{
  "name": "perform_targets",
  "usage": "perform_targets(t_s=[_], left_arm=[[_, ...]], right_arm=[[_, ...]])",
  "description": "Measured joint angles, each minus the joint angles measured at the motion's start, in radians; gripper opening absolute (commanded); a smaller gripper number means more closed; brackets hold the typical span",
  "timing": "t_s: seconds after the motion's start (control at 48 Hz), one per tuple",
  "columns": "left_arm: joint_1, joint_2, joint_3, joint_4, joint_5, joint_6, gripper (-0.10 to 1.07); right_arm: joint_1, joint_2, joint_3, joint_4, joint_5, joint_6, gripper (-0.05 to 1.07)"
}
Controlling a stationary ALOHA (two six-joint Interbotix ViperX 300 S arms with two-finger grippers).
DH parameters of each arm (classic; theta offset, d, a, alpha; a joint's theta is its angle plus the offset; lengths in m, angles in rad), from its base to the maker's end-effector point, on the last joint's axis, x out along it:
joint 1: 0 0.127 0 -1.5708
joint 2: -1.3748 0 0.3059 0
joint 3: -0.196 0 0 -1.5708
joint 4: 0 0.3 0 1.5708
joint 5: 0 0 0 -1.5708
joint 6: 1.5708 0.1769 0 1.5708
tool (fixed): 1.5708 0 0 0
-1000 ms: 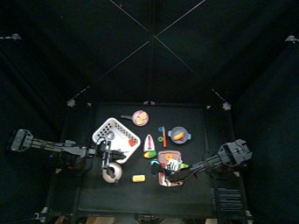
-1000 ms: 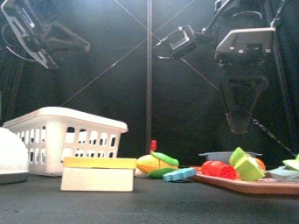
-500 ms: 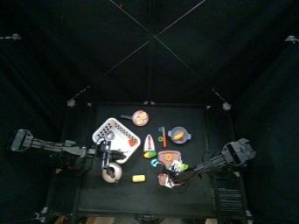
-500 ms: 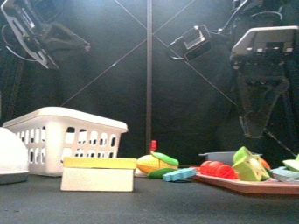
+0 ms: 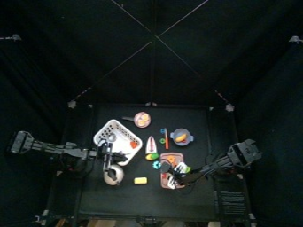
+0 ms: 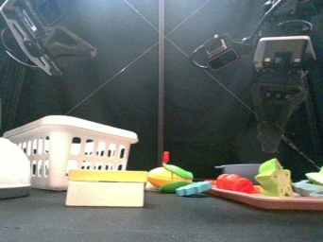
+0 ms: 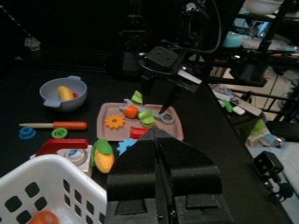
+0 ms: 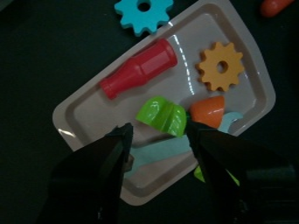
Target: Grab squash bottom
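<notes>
Starting on the left: the left gripper (image 7: 158, 179) hangs up high over by the white basket (image 6: 70, 142). Its jaws look nearly pressed together with nothing between them, so that arm is just parked.

Over to the right is the tray (image 8: 87, 118), and that's where the squash bottom (image 8: 163, 116) is. It's the lime-green chunk lying near the tray's middle. A red piece (image 8: 140, 68) is next to it on one side, an orange chunk (image 8: 211, 110) is just beside it on the other, and a pale blue strip (image 8: 158, 153) is close by.

The right gripper (image 8: 166, 166) hovers straight above the squash bottom with its jaws spread wide, one on either side, not touching anything.

My guess on handling: it looks like hollow toy plastic, so light and stiff, no squish, nothing to break. It's glossy and rounded though, so probably slick, and a pinch on the curved skin could squirt it out sideways. I'd close across its narrower width, low down and near the middle. I'd also watch the jaw on the orange chunk's side, because there isn't much room to slip a finger in there.
</notes>
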Motion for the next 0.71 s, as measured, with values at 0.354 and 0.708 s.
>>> perform_targets(t_s=[0.354,0.708], left_arm=[[0.002,0.0,0.002,0.0,0.0,0.0,0.31],[0.003,0.0,0.005,-0.008,-0.002,0.0,0.31]], right_arm=[[-0.008,0.061,-0.037,-0.008,0.028,0.021,0.94],[-0.023,0.161,-0.135,0.026,0.169,0.011,0.93]])
